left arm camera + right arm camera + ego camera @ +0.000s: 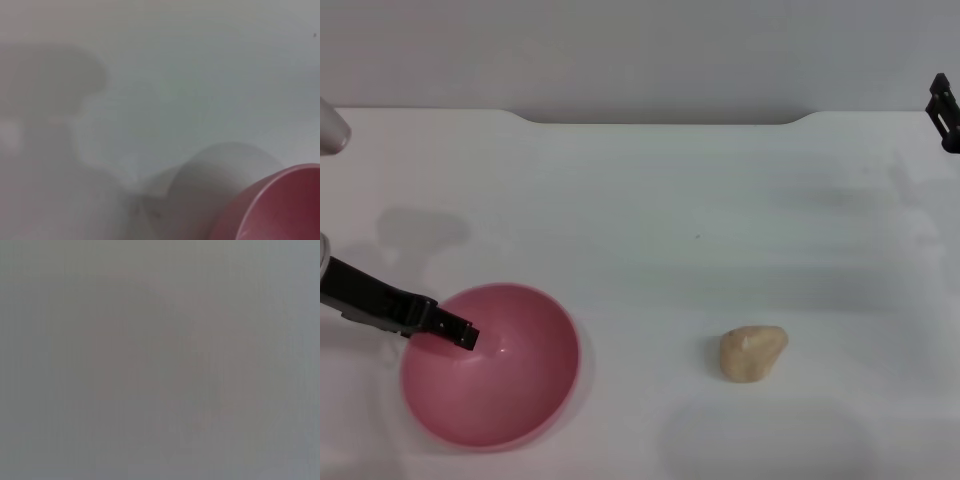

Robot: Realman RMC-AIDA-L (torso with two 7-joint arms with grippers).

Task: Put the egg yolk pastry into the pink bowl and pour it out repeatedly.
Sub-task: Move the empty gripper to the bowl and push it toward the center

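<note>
Pastry (pixel 753 353): loose on table (pixel 700 200), well right of bowl (pixel 490 365); left gripper (pixel 460 333) at bowl's rim, grip unreadable; right gripper (pixel 944 112) far off, likewise unreadable.

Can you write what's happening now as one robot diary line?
left pincer: at pink bowl rim | egg yolk pastry: on table | right pincer: parked
</note>
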